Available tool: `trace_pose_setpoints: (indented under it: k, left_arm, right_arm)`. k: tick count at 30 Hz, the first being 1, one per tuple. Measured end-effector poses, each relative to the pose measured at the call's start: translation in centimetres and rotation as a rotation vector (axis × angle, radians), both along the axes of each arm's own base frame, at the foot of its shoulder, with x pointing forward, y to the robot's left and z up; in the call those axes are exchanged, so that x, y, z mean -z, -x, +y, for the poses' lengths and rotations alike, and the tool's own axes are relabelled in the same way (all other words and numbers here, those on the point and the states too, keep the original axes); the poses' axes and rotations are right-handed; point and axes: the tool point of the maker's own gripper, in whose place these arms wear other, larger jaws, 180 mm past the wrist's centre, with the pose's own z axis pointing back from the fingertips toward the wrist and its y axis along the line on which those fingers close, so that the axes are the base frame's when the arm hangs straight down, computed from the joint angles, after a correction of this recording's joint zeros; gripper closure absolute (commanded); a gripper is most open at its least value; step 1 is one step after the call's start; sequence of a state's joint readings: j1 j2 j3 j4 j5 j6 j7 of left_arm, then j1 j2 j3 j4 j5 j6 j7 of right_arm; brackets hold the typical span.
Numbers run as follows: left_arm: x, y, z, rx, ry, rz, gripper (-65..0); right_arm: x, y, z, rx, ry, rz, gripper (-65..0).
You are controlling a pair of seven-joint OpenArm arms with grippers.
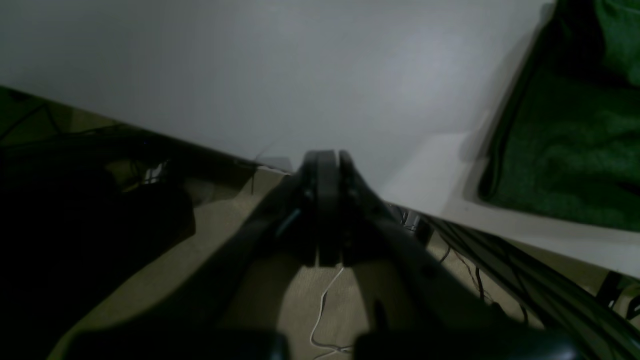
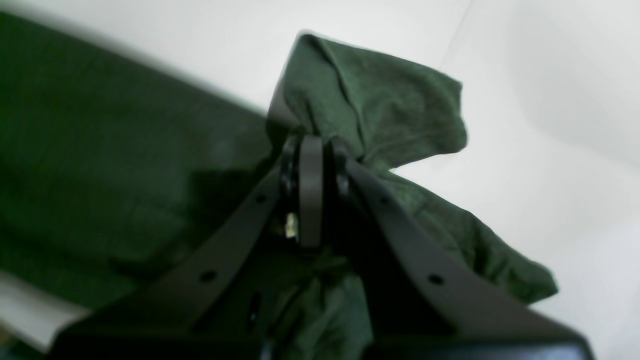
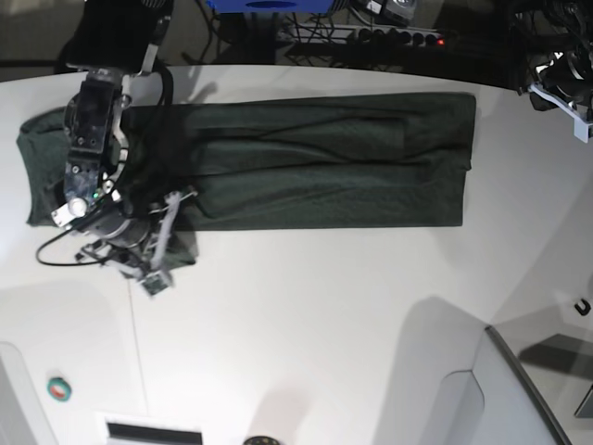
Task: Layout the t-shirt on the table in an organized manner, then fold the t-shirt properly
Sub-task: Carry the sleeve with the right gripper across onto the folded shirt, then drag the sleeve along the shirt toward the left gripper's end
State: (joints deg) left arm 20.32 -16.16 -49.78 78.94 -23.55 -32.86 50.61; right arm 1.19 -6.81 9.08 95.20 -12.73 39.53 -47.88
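White table point(image 3: 324, 315), green t-shirt point(image 3: 324, 162) folded lengthwise, right tool point(image 2: 316, 142) pinching it, left tool point(image 1: 327, 157) closed

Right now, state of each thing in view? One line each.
t-shirt: folded into a long band across the table, one end bunched and lifted in the right tool.
right tool: shut on the t-shirt.
left tool: shut, holding nothing, off to the side of the shirt.
table: white, shirt lying on it.

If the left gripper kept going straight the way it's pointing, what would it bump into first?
Probably the table: the shut left gripper points at bare white tabletop, with the t-shirt off to one side. Depth is unclear.
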Motion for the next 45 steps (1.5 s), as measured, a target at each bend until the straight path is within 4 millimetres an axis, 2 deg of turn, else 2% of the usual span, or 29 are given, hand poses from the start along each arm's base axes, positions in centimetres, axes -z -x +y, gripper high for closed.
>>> trace_pose_setpoints:
  k: [7, 16, 18, 20, 23, 26, 30, 32, 34, 36, 39, 41, 45]
  left_arm:
    - [0.0, 0.0, 0.0, 0.000, 0.000, -0.002, 0.0]
    - [0.0, 0.0, 0.0, 0.000, 0.000, -0.001, 0.0]
    - [0.0, 0.0, 0.0, 0.000, 0.000, -0.001, 0.0]
    - [0.0, 0.0, 0.0, 0.000, -0.001, -0.001, 0.0]
    - [0.0, 0.0, 0.0, 0.000, 0.000, -0.001, 0.0]
    - [0.0, 0.0, 0.0, 0.000, 0.000, 0.000, 0.0]
    - [0.0, 0.0, 0.0, 0.000, 0.000, -0.001, 0.0]
    - [0.0, 0.0, 0.0, 0.000, -0.001, 0.000, 0.0]
    - [0.0, 0.1, 0.0, 0.000, 0.000, 0.002, 0.0]
    - [0.1, 0.2, 0.0, 0.001, 0.001, 0.004, 0.0]
    - [0.2, 0.5, -0.1, 0.001, 0.001, 0.011, 0.0]
    - [0.2, 0.5, -0.1, 0.001, 0.001, 0.011, 0.0]
    - [0.3, 0.9, -0.1, -0.001, 0.005, 0.018, 0.0]
  right_arm:
    - [-1.9, 2.8, 9.0, -0.281, -0.012, -0.056, -0.2]
    - [-3.4, 5.6, 17.1, -0.554, -0.025, -0.099, -0.3]
    - [-3.4, 6.3, 18.3, -0.597, -0.027, -0.099, -4.4]
    - [-2.9, 7.1, 19.3, -0.635, -0.026, -0.084, -13.1]
    - [-1.8, 8.3, 19.3, -0.669, 0.007, -0.038, -23.9]
    - [-1.5, 8.4, 18.1, -0.655, 0.048, -0.023, -23.6]
    - [-3.6, 7.1, 18.3, -0.633, 0.016, -0.092, -22.7]
    - [-3.9, 5.7, 17.7, -0.582, 0.000, -0.098, -23.4]
    - [-3.3, 3.3, 16.3, -0.492, 0.003, -0.088, -23.6]
    - [-1.7, 1.1, 15.8, -0.434, -0.014, -0.075, -23.6]
    - [1.8, 0.4, 16.8, -0.394, -0.145, 0.060, -23.7]
    - [3.4, 0.0, 17.2, -0.359, -0.230, 0.152, -23.7]
    - [3.3, -4.1, 16.4, -0.180, -0.417, 0.152, -23.7]
